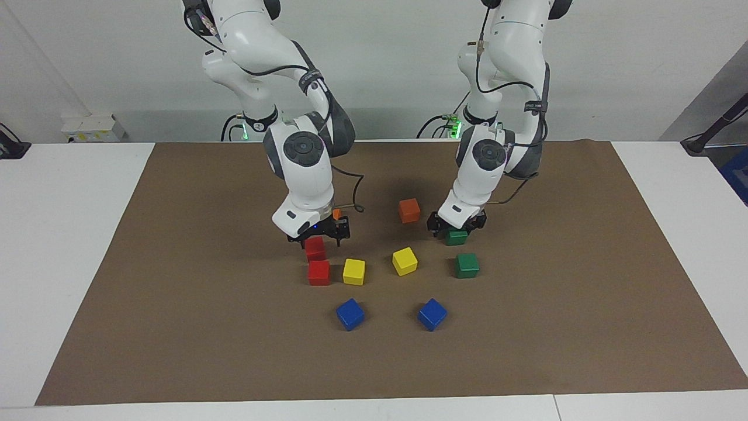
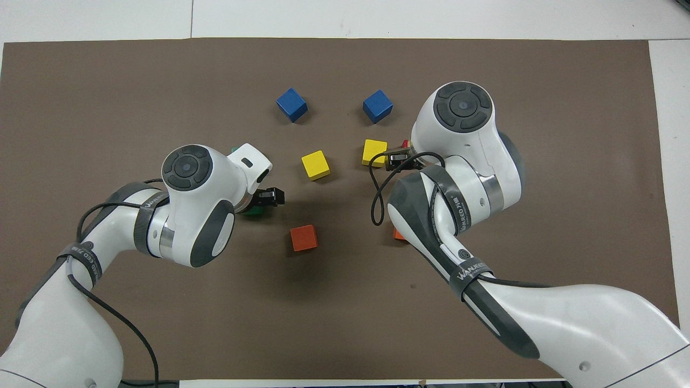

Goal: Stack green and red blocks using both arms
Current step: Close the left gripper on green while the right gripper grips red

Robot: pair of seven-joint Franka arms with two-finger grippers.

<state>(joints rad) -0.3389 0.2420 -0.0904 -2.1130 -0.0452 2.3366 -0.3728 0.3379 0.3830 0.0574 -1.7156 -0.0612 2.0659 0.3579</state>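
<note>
Mat (image 1: 175, 292) of brown paper over the table, blocks grouped around its middle, well clear of every edge. Right gripper (image 1: 318, 233) low over one red block (image 1: 315, 251), jaws spread, nothing held; second red block (image 1: 319, 272) just beside, farther from the robots. Left gripper (image 1: 456, 225) down on one green block (image 1: 456, 238), open, not clamped; second green block (image 1: 467, 265) near. Probably light, rigid, matte: grip two flat opposite faces, squarely, mid-height.

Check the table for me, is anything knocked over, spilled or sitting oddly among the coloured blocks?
Nothing stands out. All the blocks lie flat on the brown mat, none stacked or tipped. The left gripper is down at a green block and the right gripper is above a red block.
</note>
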